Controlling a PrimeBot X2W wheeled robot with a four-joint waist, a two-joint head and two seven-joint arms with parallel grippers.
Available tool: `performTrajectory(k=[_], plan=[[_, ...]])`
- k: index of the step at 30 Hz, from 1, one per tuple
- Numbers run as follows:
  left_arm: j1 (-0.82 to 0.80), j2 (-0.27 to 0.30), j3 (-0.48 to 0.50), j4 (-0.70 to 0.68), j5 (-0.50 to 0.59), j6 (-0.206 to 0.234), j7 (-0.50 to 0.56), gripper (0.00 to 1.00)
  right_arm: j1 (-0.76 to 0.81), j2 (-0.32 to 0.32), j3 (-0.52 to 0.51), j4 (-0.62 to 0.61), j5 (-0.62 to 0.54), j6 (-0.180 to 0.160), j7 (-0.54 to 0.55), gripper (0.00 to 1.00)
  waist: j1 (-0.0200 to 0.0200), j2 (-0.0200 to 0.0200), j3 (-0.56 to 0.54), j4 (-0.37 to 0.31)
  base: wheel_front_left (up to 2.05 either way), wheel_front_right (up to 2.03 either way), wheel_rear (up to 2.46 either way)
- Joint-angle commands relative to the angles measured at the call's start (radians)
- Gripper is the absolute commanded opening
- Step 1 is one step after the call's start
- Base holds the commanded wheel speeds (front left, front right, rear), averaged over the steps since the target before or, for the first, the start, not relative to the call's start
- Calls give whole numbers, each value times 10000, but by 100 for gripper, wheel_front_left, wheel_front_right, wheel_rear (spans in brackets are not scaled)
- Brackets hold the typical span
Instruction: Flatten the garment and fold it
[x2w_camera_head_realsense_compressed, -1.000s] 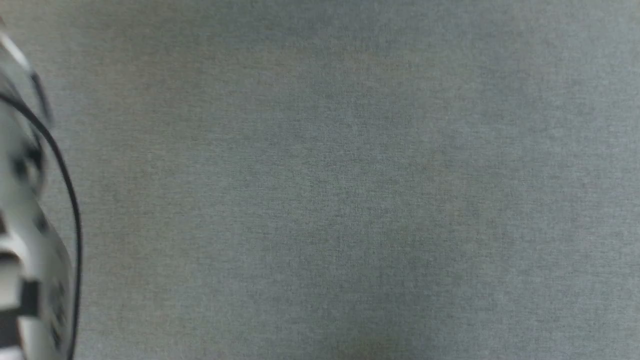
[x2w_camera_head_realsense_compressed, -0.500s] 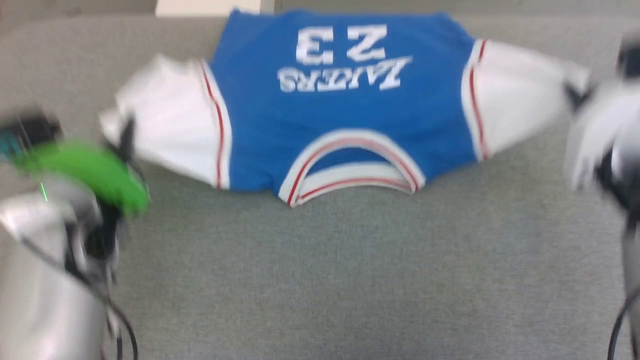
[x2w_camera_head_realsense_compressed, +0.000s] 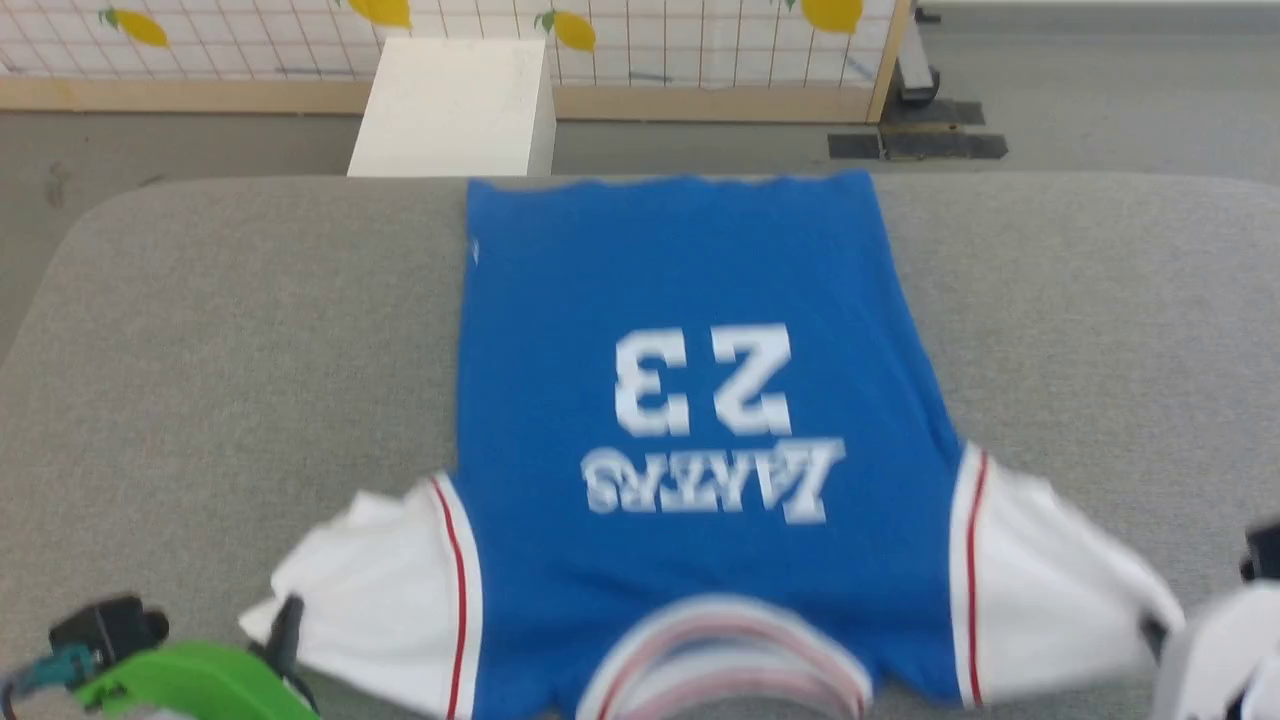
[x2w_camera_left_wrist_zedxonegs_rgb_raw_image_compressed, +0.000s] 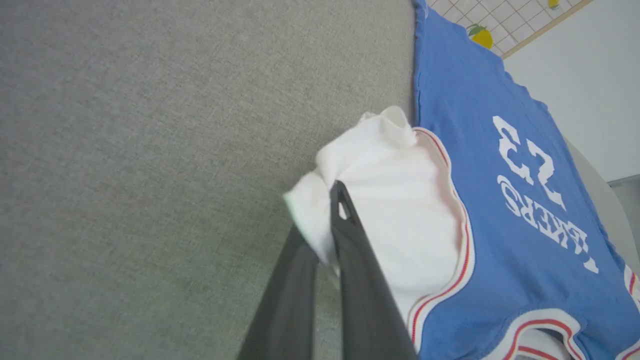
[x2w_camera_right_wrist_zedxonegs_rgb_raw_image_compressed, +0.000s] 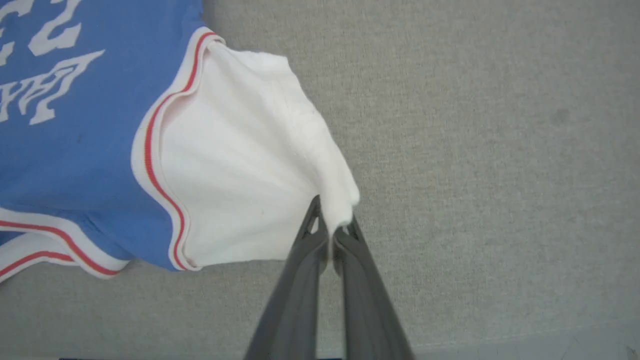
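Plenty of bare grey pad (x2w_camera_head_realsense_compressed: 200, 330) on either side of the garment (x2w_camera_head_realsense_compressed: 680, 400); I see the pad's rounded far-left corner and floor beyond it. The garment lies spread print-up down the middle, hem right at the pad's far edge, collar toward me, number upside down in my head view. A white box (x2w_camera_head_realsense_compressed: 455, 105) sits on the floor past that edge. Its left sleeve (x2w_camera_left_wrist_zedxonegs_rgb_raw_image_compressed: 390, 200) is bunched; its right sleeve (x2w_camera_right_wrist_zedxonegs_rgb_raw_image_compressed: 240, 175) is fanned and pulled taut. My left gripper (x2w_camera_left_wrist_zedxonegs_rgb_raw_image_compressed: 322, 225) pinches the left sleeve's tip and my right gripper (x2w_camera_right_wrist_zedxonegs_rgb_raw_image_compressed: 332, 220) pinches the right sleeve's tip, both with jaws clamped narrow on cloth.
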Motion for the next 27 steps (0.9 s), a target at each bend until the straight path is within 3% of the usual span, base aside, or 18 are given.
performTrajectory(k=[1, 6, 18, 19, 20, 21, 22, 27], plan=[[369, -66, 79, -88, -23, 106, -112, 0, 437, 12, -204, 65, 93, 31, 261, 0, 1, 0, -152, -82, 0, 0, 0], [783, -443, 117, -36, -174, 189, -389, 0, 1196, 24, -491, 915, 773, 31, -31, 0, 1, 0, -91, -113, 0, 0, 0], [599, -789, -299, 855, 100, 107, -851, 0, 680, 27, 119, 3766, 1124, 31, -2575, 0, 1, 0, 111, -195, 0, 0, 0], [575, -818, -314, 880, 91, 79, -889, 0, 612, 27, 127, 3852, 1089, 31, -2719, 7, 1, 0, 113, -182, 0, 0, 0], [559, -846, -312, 890, 68, 52, -928, 0, 573, 27, 112, 3893, 1100, 31, -2808, 27, 1, 0, 111, -164, 0, 0, 0], [539, -891, -300, 894, 19, 16, -972, 0, 548, 27, 61, 3893, 1148, 31, -2934, 73, 1, 0, 103, -127, 0, 0, 0], [530, -917, -287, 895, -22, -9, -994, 0, 545, 27, 18, 3871, 1187, 31, -3008, 100, 1, 0, 97, -102, 0, 0, 0], [549, -881, -306, 839, -59, -102, -1010, 0, 559, 27, -189, 2856, 1184, 31, -3597, 100, 1, 0, 98, 2, 0, 0, 0]])
